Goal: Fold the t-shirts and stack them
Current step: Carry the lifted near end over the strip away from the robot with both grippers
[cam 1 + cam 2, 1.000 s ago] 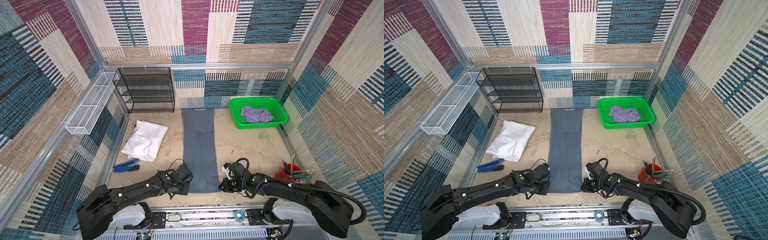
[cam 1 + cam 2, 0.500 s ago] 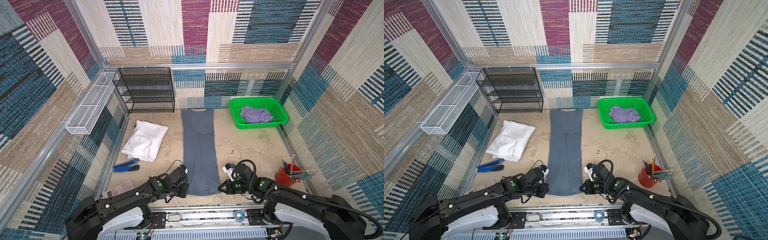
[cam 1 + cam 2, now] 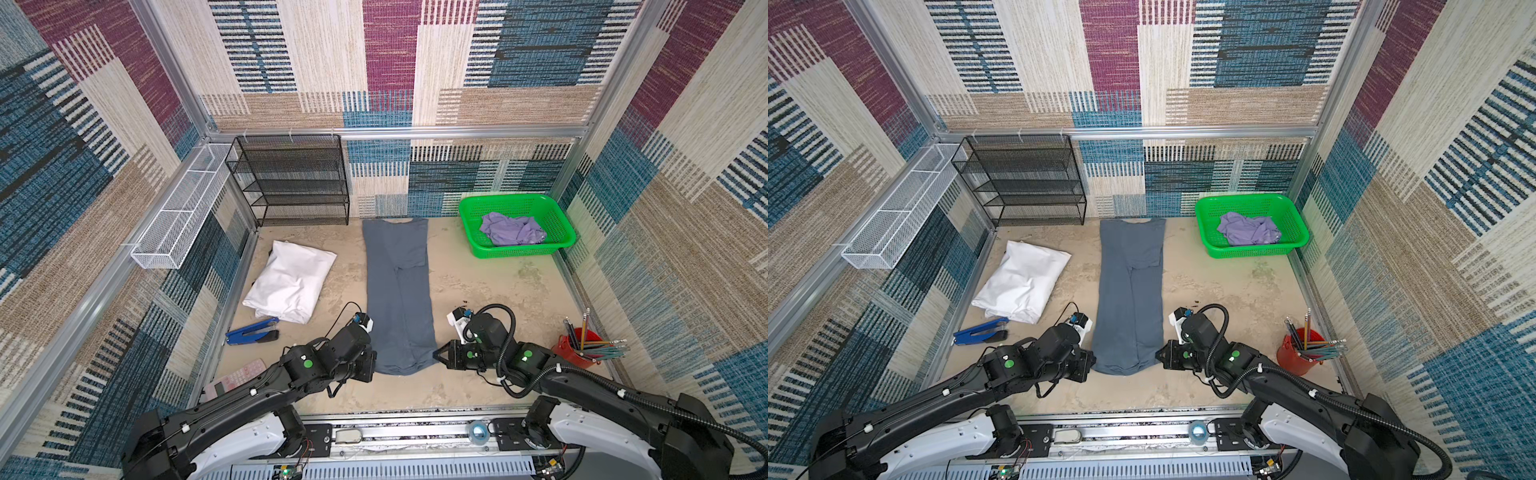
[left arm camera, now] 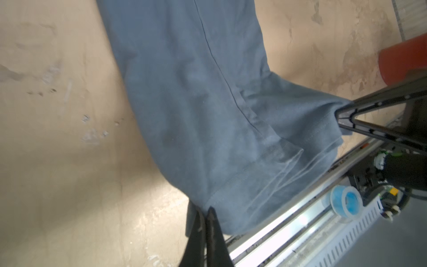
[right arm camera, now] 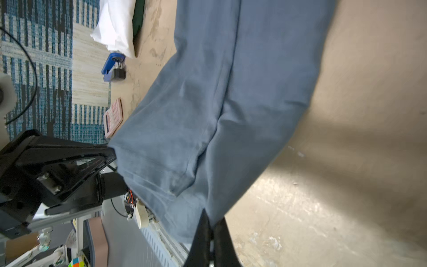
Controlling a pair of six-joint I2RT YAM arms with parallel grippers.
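The slate blue-grey t-shirt (image 3: 398,286) lay as a long narrow strip down the middle of the table (image 3: 490,286), from the far edge almost to the front edge. The lavender t-shirt (image 3: 510,229) sat crumpled in the green basket (image 3: 519,252) at the far right corner. The left gripper (image 4: 206,213) was clamped shut on one hem corner and the right gripper (image 5: 213,223) on the other. Both wrist views showed the cloth pinched between closed jaws, with the hem sagging a little between them. The step in hand seemed to be carrying the hem toward the collar for a crosswise fold. To do that well, both arms would need to rise together at equal height and keep the same spacing so the hem stayed taut. They should then travel straight toward the far edge, so that the side edges landed on one another without skewing. Compared with a second earlier, the hem had drawn slightly away from the front edge. Both grippers had shifted with it, which suggested the lift had just begun, while the far end of the shirt had not moved.
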